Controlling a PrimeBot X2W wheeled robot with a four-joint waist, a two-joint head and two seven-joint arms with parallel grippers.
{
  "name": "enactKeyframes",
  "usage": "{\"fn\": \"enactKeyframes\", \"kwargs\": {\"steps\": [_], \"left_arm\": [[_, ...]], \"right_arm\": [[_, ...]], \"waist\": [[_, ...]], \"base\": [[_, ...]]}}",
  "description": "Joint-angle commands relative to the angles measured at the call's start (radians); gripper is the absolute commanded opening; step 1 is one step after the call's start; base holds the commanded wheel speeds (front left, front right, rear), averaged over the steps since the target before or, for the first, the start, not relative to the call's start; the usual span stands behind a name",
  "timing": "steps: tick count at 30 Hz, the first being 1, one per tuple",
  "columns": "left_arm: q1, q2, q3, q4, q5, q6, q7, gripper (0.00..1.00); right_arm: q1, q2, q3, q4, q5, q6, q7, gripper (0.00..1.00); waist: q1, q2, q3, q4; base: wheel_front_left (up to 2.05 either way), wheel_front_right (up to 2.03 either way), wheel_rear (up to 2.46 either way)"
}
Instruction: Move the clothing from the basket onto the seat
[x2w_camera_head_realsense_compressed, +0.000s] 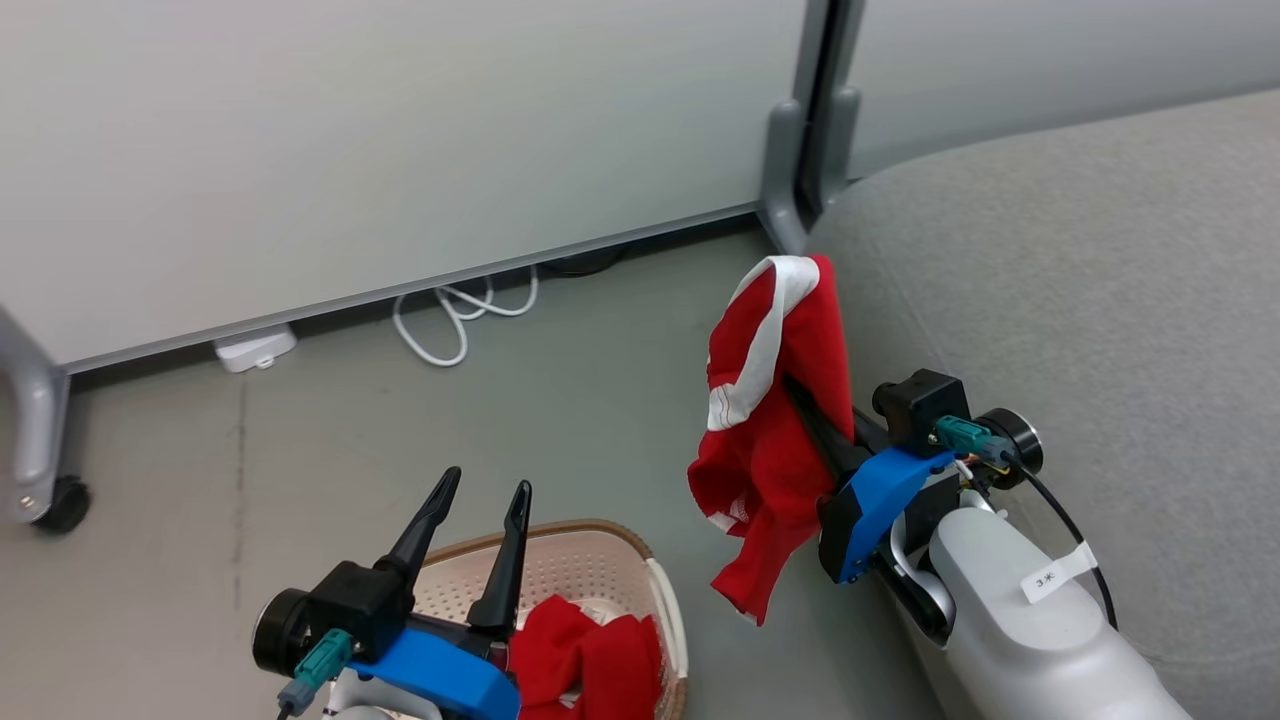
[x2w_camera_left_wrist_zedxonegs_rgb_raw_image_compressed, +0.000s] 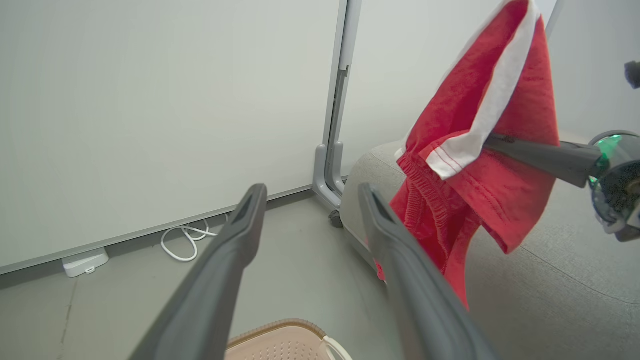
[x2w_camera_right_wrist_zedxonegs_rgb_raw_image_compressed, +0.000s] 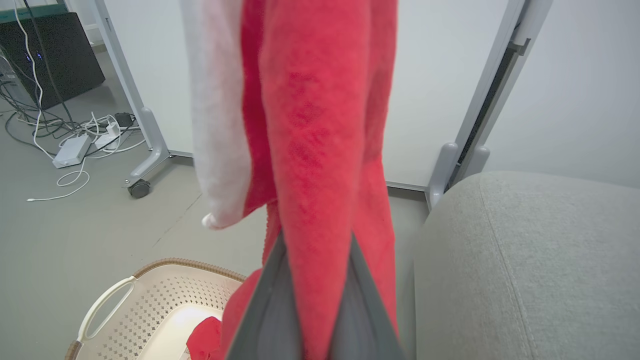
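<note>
The right gripper (x2w_camera_head_realsense_compressed: 800, 395) is clamped on a red garment (x2w_camera_head_realsense_compressed: 765, 440) that hangs just beside the seat (x2w_camera_head_realsense_compressed: 1080, 300), not yet over it, so releasing early would likely drop it onto the floor (x2w_camera_head_realsense_compressed: 550, 400).

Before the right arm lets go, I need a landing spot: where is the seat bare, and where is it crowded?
The seat is bare all across, from its floor-side edge beside the right gripper to the wall. Crowded: the basket, with clothing inside.

Even, bright light (wrist-view edges bowed)
</note>
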Motion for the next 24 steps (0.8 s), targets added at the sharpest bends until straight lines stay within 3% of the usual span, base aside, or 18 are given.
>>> {"fn": "enactKeyframes", "kwargs": {"steps": [1, 16, 24], "left_arm": [[-0.018, 0.004, -0.003, -0.003, 0.001, -0.003, -0.002, 1.0], [-0.043, 0.017, -0.02, -0.003, -0.004, -0.003, -0.003, 1.0], [-0.045, 0.01, -0.021, -0.008, 0.01, -0.003, -0.002, 1.0]], "right_arm": [[-0.007, 0.0, -0.004, -0.007, -0.002, 0.0, -0.004, 0.0], [0.004, 0.008, -0.028, -0.026, -0.013, 0.0, -0.004, 0.0], [0.025, 0.013, -0.038, -0.035, -0.021, 0.0, -0.004, 0.0]], "waist": [[0.0, 0.0, 0.011, -0.047], [0.0, 0.0, 0.036, -0.224], [0.0, 0.0, 0.036, -0.28]], "base": [[0.0, 0.0, 0.0], [0.0, 0.0, 0.0], [0.0, 0.0, 0.0]]}}
